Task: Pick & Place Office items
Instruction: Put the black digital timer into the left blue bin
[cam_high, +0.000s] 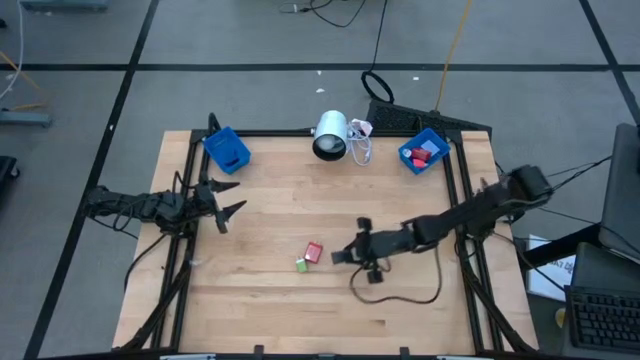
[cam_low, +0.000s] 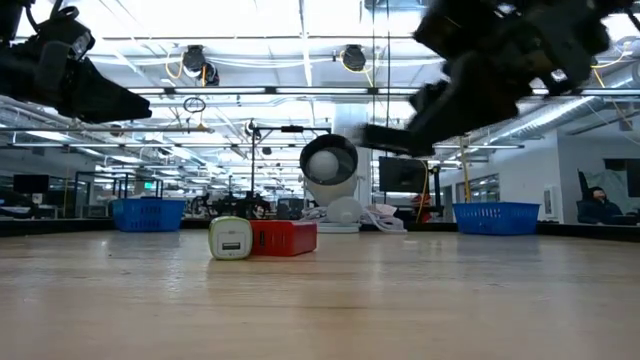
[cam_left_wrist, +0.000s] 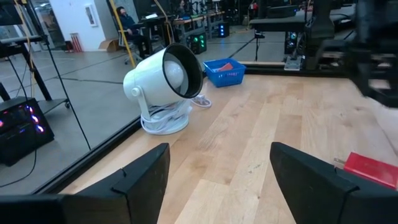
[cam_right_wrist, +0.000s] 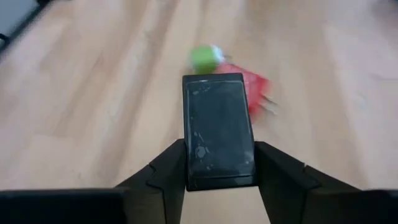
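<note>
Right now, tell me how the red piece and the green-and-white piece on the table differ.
The red piece is a flat, boxy block; the green-and-white piece is smaller and rounded at its corners. The red piece is one solid colour; the green-and-white piece shows a pale face with a small slot in the low view. The red piece lies nearer the right hand. Both rest side by side on the wooden table, unheld.

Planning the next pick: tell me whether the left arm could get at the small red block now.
Probably yes. The left gripper stands open over bare wood, with nothing between it and the small red block; the right gripper, holding a dark block, hovers close beside it.
</note>
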